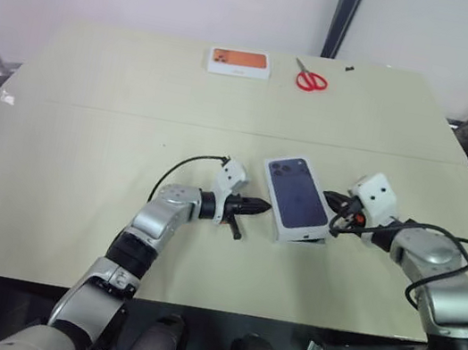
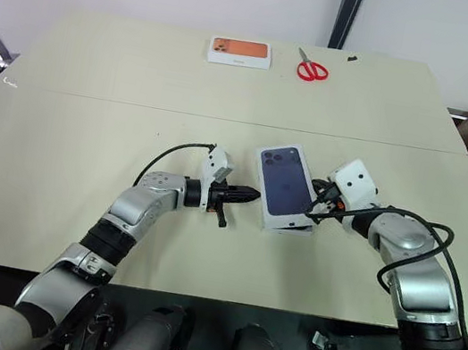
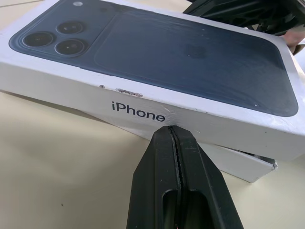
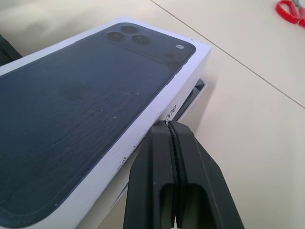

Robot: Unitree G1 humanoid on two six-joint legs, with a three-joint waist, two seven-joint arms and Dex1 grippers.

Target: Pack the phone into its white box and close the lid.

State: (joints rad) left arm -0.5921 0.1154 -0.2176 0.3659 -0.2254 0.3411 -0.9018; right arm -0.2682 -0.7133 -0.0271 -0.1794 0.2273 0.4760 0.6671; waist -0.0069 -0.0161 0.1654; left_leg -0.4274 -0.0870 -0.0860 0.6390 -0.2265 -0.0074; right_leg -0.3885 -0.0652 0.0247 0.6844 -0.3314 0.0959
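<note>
Left end effector (image 1: 257, 206): fingers pressed together, empty; tip at the lid's long side wall, just beside the lettering, touching or nearly so.
Right end effector (image 1: 335, 202): fingers together, empty; tip at the lid's opposite long side.
Lid (image 1: 297, 199): dark blue phone print facing up, lying over the white box between the two end effectors; sits askew, not fully seated.
White box (image 3: 238, 162): a corner of the tray shows beneath the lid's edge.
Phone: not visible; judged to be inside under the lid.
Progress: lid is on; what is left is squaring it and pressing it down flush.
Counter (image 1: 83, 157): beige, carries everything.
Far from lid: white box with orange print (image 1: 239, 63); red scissors (image 1: 310, 79).
</note>
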